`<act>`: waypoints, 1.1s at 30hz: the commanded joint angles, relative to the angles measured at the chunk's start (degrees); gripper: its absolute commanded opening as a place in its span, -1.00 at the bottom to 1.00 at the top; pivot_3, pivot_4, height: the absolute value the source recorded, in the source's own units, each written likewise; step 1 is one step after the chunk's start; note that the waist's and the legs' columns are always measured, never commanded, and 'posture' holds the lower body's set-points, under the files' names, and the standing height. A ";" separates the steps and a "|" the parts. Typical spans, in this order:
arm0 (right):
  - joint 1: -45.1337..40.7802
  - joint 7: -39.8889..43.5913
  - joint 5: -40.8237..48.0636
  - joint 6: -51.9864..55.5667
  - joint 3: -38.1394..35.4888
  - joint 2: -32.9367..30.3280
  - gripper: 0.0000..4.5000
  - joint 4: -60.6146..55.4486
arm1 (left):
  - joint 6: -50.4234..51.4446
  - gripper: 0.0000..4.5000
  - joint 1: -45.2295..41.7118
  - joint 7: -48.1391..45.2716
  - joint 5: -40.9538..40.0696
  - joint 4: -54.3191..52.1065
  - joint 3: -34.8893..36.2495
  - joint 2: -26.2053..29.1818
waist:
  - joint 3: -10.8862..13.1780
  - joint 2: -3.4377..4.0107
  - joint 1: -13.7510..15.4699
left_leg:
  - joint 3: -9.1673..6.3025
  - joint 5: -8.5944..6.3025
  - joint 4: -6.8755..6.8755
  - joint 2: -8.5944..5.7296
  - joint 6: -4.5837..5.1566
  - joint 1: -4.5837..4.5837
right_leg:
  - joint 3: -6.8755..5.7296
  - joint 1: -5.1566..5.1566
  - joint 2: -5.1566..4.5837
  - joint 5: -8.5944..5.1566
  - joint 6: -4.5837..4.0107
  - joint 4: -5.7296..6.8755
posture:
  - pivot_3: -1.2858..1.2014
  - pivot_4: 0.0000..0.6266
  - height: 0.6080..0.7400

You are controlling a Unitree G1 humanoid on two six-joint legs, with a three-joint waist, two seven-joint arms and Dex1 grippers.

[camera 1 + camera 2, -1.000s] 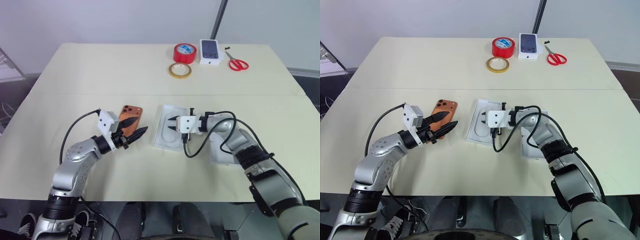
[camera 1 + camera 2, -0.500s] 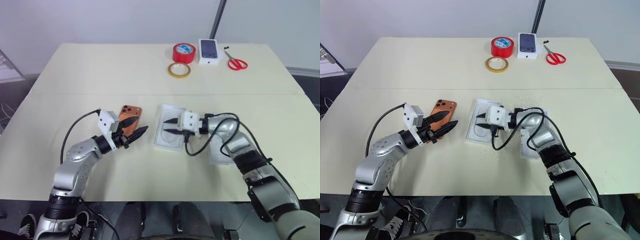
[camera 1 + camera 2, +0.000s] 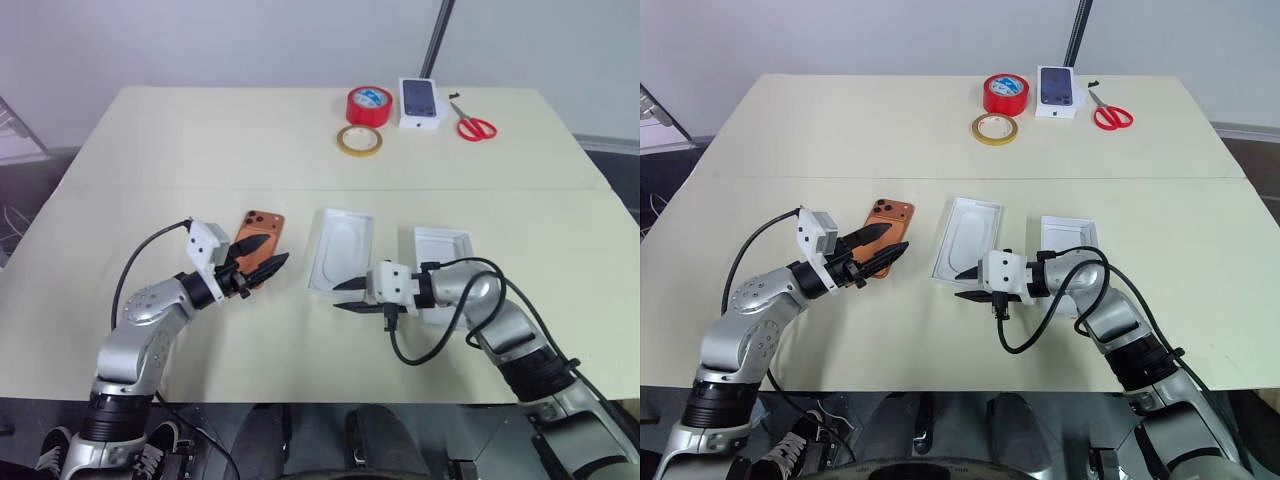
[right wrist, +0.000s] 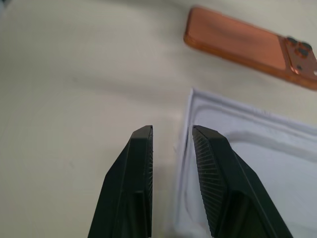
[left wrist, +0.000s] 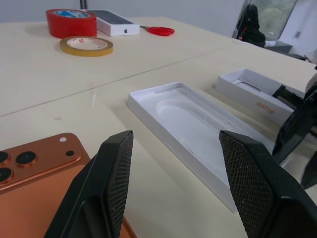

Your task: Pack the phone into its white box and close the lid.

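Cream bench [image 3: 300,150] against a plain light wall, everything laid flat on it. Nearest, lower centre of frame: right end effector [image 3: 349,296], fingers a little apart, holding nothing, tips aimed toward frame left at the near short edge of the shallow white lid [image 3: 341,251] with its oval recess. Lower left: left end effector [image 3: 262,257], fingers well apart and empty, hanging over the near end of the phone [image 3: 258,235]. Phone lies camera side up, orange, long axis running near-to-far with a slight lean, camera block at the far end; it sits directly under and beyond the left fingertips, so the left arm looks the nearer one for the pickup. White box [image 3: 441,270] is at centre right, open, beside the right forearm, well apart from the phone with the lid between them. Far, upper centre: yellow tape ring [image 3: 359,140], red tape roll [image 3: 370,105], printed phone box [image 3: 421,102], red scissors [image 3: 473,125]
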 commanded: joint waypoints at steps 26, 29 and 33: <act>6.58 3.28 6.59 4.46 -5.49 -6.79 -0.98 -10.23 | -0.85 0.31 -0.63 0.48 0.79 -1.39 0.10 -1.02 | 0.00 -0.01 0.12 | 0.01 -0.02 0.01 0.00 0.04 -0.02 | -0.01 0.07 0.02 0.01 0.02 -0.10 | 0.03 -0.52 1.00; 9.61 2.61 6.63 5.42 -6.99 -9.02 -0.98 -13.26 | -0.96 0.31 -0.23 0.21 0.80 -1.38 0.30 -0.84 | 0.00 -0.01 0.19 | -0.01 -0.02 0.00 0.01 0.04 -0.02 | -0.02 0.07 0.03 0.01 0.02 -0.10 | 0.03 -0.52 1.00; 12.14 -0.01 6.04 8.17 -7.48 -9.31 -0.98 -16.10 | -1.46 0.31 -0.45 -0.28 1.11 -0.33 0.44 -0.62 | 0.00 -0.01 0.12 | -0.01 -0.02 0.00 0.01 0.04 -0.02 | -0.01 0.08 0.03 0.01 0.01 -0.12 | 0.03 -0.52 1.00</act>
